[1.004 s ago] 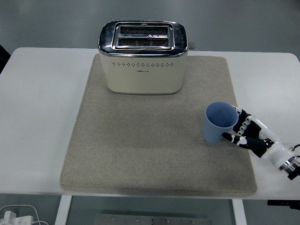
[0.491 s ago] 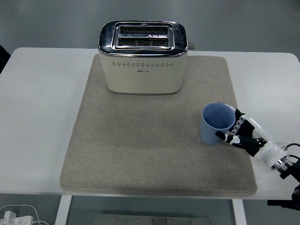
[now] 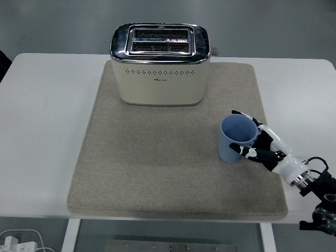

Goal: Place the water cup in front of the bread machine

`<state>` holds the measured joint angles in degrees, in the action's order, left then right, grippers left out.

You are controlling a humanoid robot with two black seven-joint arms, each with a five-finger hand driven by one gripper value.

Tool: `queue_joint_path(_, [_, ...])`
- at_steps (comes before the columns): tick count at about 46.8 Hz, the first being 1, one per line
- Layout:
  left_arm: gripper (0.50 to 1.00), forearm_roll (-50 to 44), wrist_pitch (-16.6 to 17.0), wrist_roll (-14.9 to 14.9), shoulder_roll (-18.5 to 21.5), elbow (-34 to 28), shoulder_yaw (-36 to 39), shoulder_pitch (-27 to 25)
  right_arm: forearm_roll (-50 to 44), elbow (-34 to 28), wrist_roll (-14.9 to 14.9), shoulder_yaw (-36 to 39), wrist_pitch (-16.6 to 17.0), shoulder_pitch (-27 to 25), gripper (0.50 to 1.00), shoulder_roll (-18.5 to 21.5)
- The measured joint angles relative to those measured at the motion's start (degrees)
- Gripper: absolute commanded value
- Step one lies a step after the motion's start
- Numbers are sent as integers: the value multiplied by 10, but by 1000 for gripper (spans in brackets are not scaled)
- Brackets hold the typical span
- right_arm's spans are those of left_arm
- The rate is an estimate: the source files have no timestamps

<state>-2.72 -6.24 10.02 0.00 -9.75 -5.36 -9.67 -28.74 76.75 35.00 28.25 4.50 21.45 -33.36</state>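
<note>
On mat (image 3: 157, 157): right hand (image 3: 265, 147) fingers (image 3: 242, 151) wrapped round blue cup (image 3: 234, 139); toaster (image 3: 160, 63) beyond.

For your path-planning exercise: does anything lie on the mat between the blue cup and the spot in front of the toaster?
Nothing visible does. The right hand grips the blue cup at the mat's right side; the mat before the toaster lies bare.
</note>
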Motion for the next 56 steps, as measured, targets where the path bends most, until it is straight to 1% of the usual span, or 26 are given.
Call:
queue_joint_path(8, [1000, 0, 0, 0, 0, 0, 0, 0, -4, -5, 0, -5, -1, 0, 905, 16])
queue_joint_path(22, [1000, 0, 0, 0, 0, 2, 0, 0, -8, -6, 0, -6, -2, 0, 905, 24])
queue_joint_path(34, [1000, 0, 0, 0, 0, 1, 1, 0, -9, -6, 0, -6, -2, -2, 901, 38])
queue_joint_path(35, [1000, 0, 0, 0, 0, 1, 1, 0, -9, -6, 0, -6, -2, -2, 891, 40])
queue_joint_path(44, [1000, 0, 0, 0, 0, 1, 0, 0, -16, -5, 0, -7, -12, -1, 748, 43])
queue_joint_path(48, [1000, 0, 0, 0, 0, 1, 0, 0, -25, -5, 0, -7, -14, -1, 648, 43])
queue_joint_path(51, [1000, 0, 0, 0, 0, 1, 0, 0, -27, -4, 0, -7, -15, -1, 586, 43])
queue_joint_path(56, [1000, 0, 0, 0, 0, 2, 0, 0, -27, -3, 0, -7, -19, -1, 545, 43])
